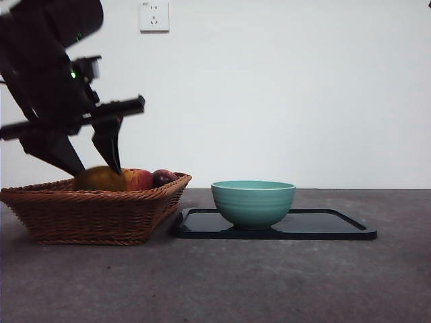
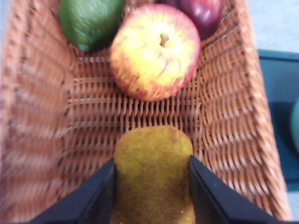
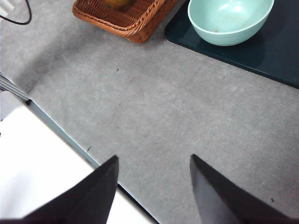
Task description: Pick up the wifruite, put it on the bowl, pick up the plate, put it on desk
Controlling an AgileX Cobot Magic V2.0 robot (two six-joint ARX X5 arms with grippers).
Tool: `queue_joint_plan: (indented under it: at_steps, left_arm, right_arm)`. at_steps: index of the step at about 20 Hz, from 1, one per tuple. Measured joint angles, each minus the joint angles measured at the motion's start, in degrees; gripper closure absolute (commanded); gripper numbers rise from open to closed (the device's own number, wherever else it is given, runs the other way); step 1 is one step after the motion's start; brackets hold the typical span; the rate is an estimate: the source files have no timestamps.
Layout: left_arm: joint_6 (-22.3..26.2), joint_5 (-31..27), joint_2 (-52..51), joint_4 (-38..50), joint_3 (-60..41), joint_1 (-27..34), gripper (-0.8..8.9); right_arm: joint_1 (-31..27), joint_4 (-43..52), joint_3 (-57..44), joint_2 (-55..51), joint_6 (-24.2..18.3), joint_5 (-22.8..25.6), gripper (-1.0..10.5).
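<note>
Down in the wicker basket (image 1: 94, 212), the left gripper (image 2: 152, 186) is straddling the kiwifruit (image 2: 153, 175), one black jaw along each flank and touching the skin; contact looks made and it's already off the basket floor. Kiwi is held above the basket floor, near end, well apart from the red-yellow apple (image 2: 155, 51), the green avocado (image 2: 88, 21) and the dark red plum (image 2: 201, 14) at the far end.

Its long axis is running along the basket's length, in line with the wrist view's depth, rounded tip pointing toward the apple. Jaws are bearing across the short axis, which is the right grip.

Advice: squeeze gently, fuzzy skin and soft flesh; lift straight up to clear the basket rim before travelling to the teal bowl (image 1: 253, 202) sitting on the black tray (image 1: 337, 229).

Right gripper (image 3: 154, 186) is waiting over bare grey desk (image 3: 187, 116), jaws spread, holding nothing
</note>
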Motion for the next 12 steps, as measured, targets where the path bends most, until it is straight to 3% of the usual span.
queue_joint_plan:
  at_steps: [5, 8, 12]
  left_arm:
    - [1.77, -0.83, 4.68, 2.51, 0.0, 0.0, 6.81]
    - [2.12, -0.85, 4.87, 2.75, 0.0, -0.04, 4.64]
    - [2.36, -0.87, 4.59, 2.58, 0.0, -0.13, 4.65]
  right_arm:
    - [0.0, 0.0, 0.0, 0.0, 0.0, 0.02, 7.0]
    - [0.0, 0.0, 0.0, 0.0, 0.0, 0.0, 7.0]
    - [0.0, 0.0, 0.0, 0.0, 0.0, 0.02, 7.0]
